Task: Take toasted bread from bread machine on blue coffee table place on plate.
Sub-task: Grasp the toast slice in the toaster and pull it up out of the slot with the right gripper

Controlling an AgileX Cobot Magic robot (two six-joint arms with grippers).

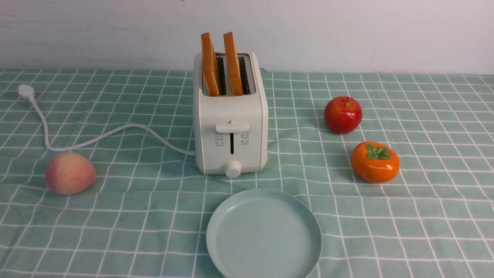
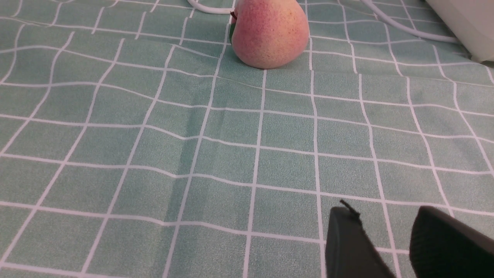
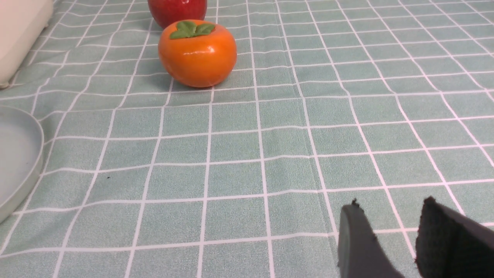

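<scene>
The cream-white bread machine (image 1: pixel 230 127) stands at the middle of the blue coffee table (image 1: pixel 115 216), a mint-green grid cloth. Two slices of toasted bread (image 1: pixel 210 63) (image 1: pixel 233 63) stand upright in its slots. The pale blue-green plate (image 1: pixel 264 235) lies empty in front of it; its rim shows in the right wrist view (image 3: pixel 23 162). Neither gripper shows in the front view. My left gripper (image 2: pixel 384 216) is open and empty above bare cloth. My right gripper (image 3: pixel 389 208) is open and empty above bare cloth, to the right of the plate.
A peach (image 1: pixel 70 173) lies left of the toaster, also in the left wrist view (image 2: pixel 269 33). A red apple (image 1: pixel 342 114) and an orange persimmon (image 1: pixel 375 161) lie to the right. The white power cord (image 1: pixel 96 137) runs left to its plug (image 1: pixel 26 92).
</scene>
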